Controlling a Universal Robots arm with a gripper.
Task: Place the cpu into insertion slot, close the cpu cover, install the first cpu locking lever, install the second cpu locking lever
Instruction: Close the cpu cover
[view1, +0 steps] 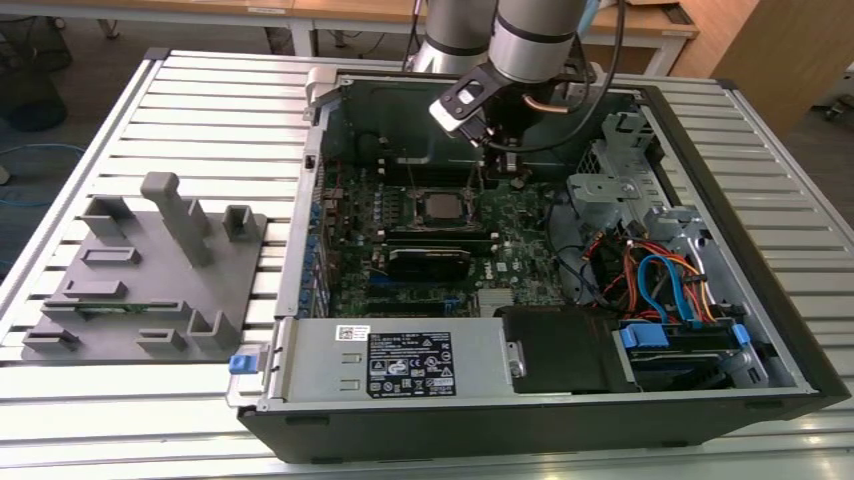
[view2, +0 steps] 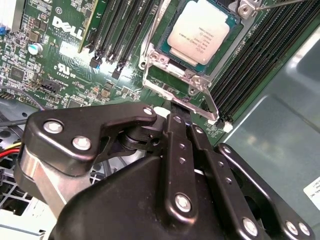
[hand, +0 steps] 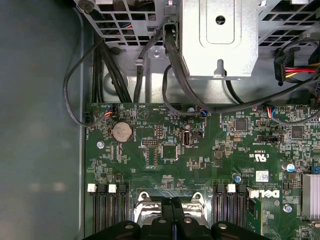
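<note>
A: Exterior view: where's the cpu (view1: 441, 207) from the gripper (view1: 509, 172)?
B: I read it at about 8 o'clock from my gripper, seated flat in the insertion slot (view2: 159, 59). Square part, no long axis to line up. In the second wrist view the tips sit just beside the slot's rim.
A: Jaws?
B: Pinched together, nothing seen between them.
</note>
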